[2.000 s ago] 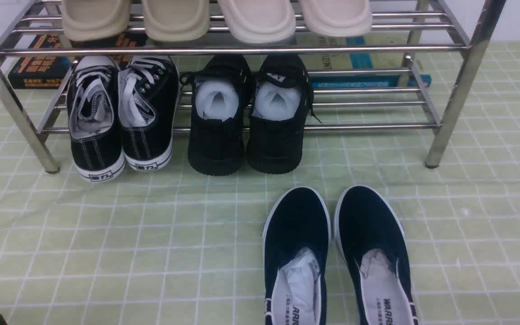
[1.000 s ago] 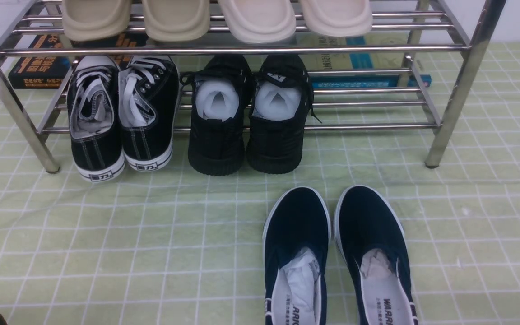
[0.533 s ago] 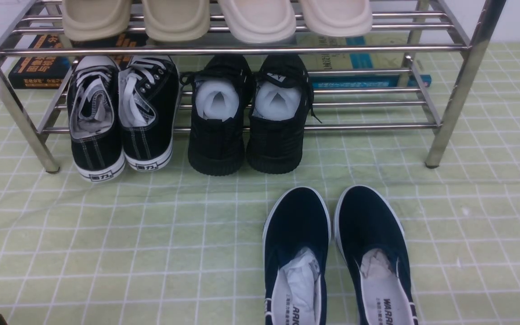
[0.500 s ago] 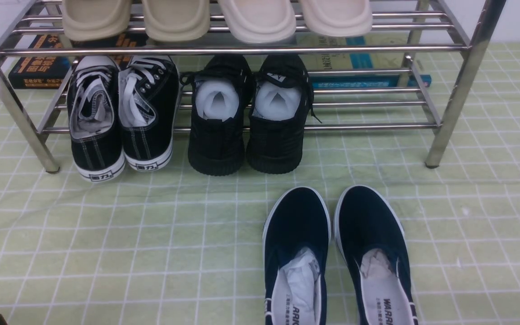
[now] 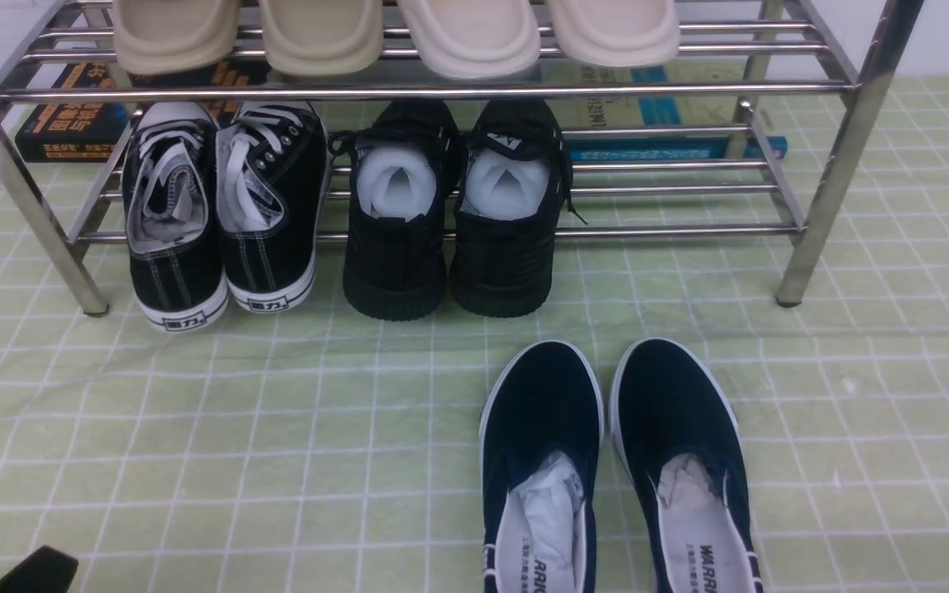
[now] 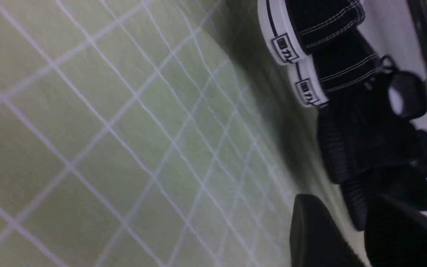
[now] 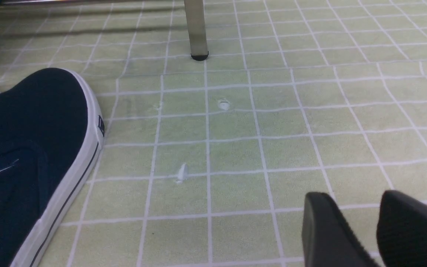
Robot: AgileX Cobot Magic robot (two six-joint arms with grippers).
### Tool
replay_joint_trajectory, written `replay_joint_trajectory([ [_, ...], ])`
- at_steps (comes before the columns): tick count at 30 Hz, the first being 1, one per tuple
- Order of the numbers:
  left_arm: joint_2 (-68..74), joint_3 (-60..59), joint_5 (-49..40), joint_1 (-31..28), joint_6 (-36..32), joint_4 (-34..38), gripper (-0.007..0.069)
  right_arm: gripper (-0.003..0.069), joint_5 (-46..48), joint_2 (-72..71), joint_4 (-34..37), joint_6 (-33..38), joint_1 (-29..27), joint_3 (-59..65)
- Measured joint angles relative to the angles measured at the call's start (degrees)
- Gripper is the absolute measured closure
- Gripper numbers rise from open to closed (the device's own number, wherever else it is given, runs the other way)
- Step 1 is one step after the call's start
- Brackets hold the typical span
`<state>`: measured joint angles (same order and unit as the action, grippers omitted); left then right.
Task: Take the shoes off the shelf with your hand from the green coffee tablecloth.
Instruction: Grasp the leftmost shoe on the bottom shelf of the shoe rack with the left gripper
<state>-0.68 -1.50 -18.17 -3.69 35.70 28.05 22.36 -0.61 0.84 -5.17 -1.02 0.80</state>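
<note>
More of the left end effector (image 5: 39, 568) is now shown, parted with nothing gripped; an approach seems begun. The white-toed sneakers (image 5: 267, 247) are still seated on the rack's (image 5: 672, 231) lower tier. The right end effector (image 7: 350, 222) is parted, empty.

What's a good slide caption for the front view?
Navy slip-ons on green gridded cloth, before a steel rack holding sneakers and pale clogs.
</note>
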Motion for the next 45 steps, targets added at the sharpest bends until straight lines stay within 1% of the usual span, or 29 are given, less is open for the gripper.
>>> replay_joint_trajectory([
  [4, 0.0, 0.0, 2.2, 0.0, 2.8, 2.6, 0.0383, 0.0422, 0.0, 0.0, 0.0, 0.0, 0.0, 0.0],
  [13, 0.0, 0.0, 7.8, 0.0, 3.2, 3.1, 0.0383, 0.0422, 0.0, 0.0, 0.0, 0.0, 0.0, 0.0],
  [15, 0.0, 0.0, 11.0, 0.0, 3.2, 3.4, 0.0383, 0.0422, 0.0, 0.0, 0.0, 0.0, 0.0, 0.0],
  [18, 0.0, 0.7, 11.0, 0.0, 2.7, 3.0, 0.0389, 0.0422, 0.0, 0.0, 0.0, 0.0, 0.0, 0.0],
  [19, 0.0, 1.4, 10.7, 0.0, 2.4, 2.7, 0.0398, 0.0422, 0.0, 0.0, 0.0, 0.0, 0.0, 0.0],
  [20, 0.1, 4.0, 10.3, 0.0, 1.2, 2.2, 0.0435, 0.0422, 0.0, 0.0, 0.0, 0.0, 0.0, 0.0],
  [21, 0.1, 4.3, 10.2, 0.0, 1.2, 2.1, 0.0440, 0.0422, 0.0, 0.0, 0.0, 0.0, 0.0, 0.0],
  [22, 1.3, 6.8, 9.7, 0.0, 0.0, 1.6, 0.0480, 0.0422, 0.0, 0.0, 0.0, 0.0, 0.0, 0.0],
  [23, 1.8, 7.2, 9.5, 0.0, -0.1, 1.6, 0.0487, 0.0422, 0.0, 0.0, 0.0, 0.0, 0.0, 0.0],
  [24, 4.8, 10.2, 8.0, 0.0, -1.7, 0.8, 0.0536, 0.0422, 0.0, 0.0, 0.0, 0.0, 0.0, 0.0],
  [25, 8.3, 12.1, 5.9, 0.0, -3.2, -0.1, 0.0564, 0.0422, 0.0, 0.0, 0.0, 0.0, 0.0, 0.0],
  [26, 8.9, 12.9, 5.5, 0.0, -3.4, -0.2, 0.0575, 0.0422, 0.0, 0.0, 0.0, 0.0, 0.0, 0.0],
  [27, 15.3, 15.9, 0.8, 0.0, -5.7, -1.7, 0.0607, 0.0422, 0.0, 0.0, 0.0, 0.0, 0.0, 0.0],
  [28, 15.3, 16.2, 0.8, 0.0, -5.9, -1.9, 0.0610, 0.0422, 0.0, 0.0, 0.0, 0.0, 0.0, 0.0],
  [29, 21.6, 19.0, -3.4, 0.0, -7.7, -3.0, 0.0623, 0.0422, 0.0, 0.0, 0.0, 0.0, 0.0, 0.0],
  [31, 30.8, 23.8, -10.0, 0.0, -10.5, -5.1, 0.0624, 0.0422, 0.0, 0.0, 0.0, 0.0, 0.0, 0.0],
  [33, 34.9, 26.0, -12.1, 0.0, -11.4, -6.2, 0.0624, 0.0422, 0.0, 0.0, 0.0, 0.0, 0.0, 0.0],
  [34, 38.3, 27.7, -13.4, 0.0, -12.0, -7.2, 0.0622, 0.0422, 0.0, 0.0, 0.0, 0.0, 0.0, 0.0],
  [35, 46.2, 31.7, -15.5, 0.0, -12.5, -9.1, 0.0608, 0.0422, 0.0, 0.0, 0.0, 0.0, 0.0, 0.0],
  [36, 46.2, 32.2, -15.7, 0.0, -12.6, -9.3, 0.0606, 0.0422, 0.0, 0.0, 0.0, 0.0, 0.0, 0.0],
  [37, 52.0, 35.6, -16.5, 0.0, -12.8, -10.5, 0.0585, 0.0422, 0.0, 0.0, 0.0, 0.0, 0.0, 0.0],
  [38, 54.8, 37.7, -16.8, 0.0, -12.8, -11.3, 0.0566, 0.0422, 0.0, 0.0, 0.0, 0.0, 0.0, 0.0],
  [39, 59.9, 41.8, -17.1, 0.0, -12.9, -12.5, 0.0533, 0.0422, 0.0, 0.0, 0.0, 0.0, 0.0, 0.0],
  [40, 59.9, 42.3, -17.2, 0.0, -12.9, -12.6, 0.0527, 0.0422, 0.0, 0.0, 0.0, 0.0, 0.0, 0.0],
  [41, 64.4, 46.5, -17.3, 0.0, -13.1, -13.7, 0.0480, 0.0422, 0.0, 0.0, 0.0, 0.0, 0.0, 0.0],
  [42, 64.9, 46.5, -17.3, 0.0, -13.1, -13.7, 0.0474, 0.0422, 0.0, 0.0, 0.0, 0.0, 0.0, 0.0],
  [43, 69.1, 51.4, -17.3, 0.0, -13.1, -14.6, 0.0412, 0.0422, 0.0, 0.0, 0.0, 0.0, 0.0, 0.0],
  [44, 69.6, 51.4, -17.3, 0.0, -13.1, -14.6, 0.0405, 0.0422, 0.0, 0.0, 0.0, 0.0, 0.0, 0.0],
  [45, 72.6, 54.7, -17.3, 0.0, -13.7, -14.9, 0.0349, 0.0422, 0.0, 0.0, 0.0, 0.0, 0.0, 0.0],
])
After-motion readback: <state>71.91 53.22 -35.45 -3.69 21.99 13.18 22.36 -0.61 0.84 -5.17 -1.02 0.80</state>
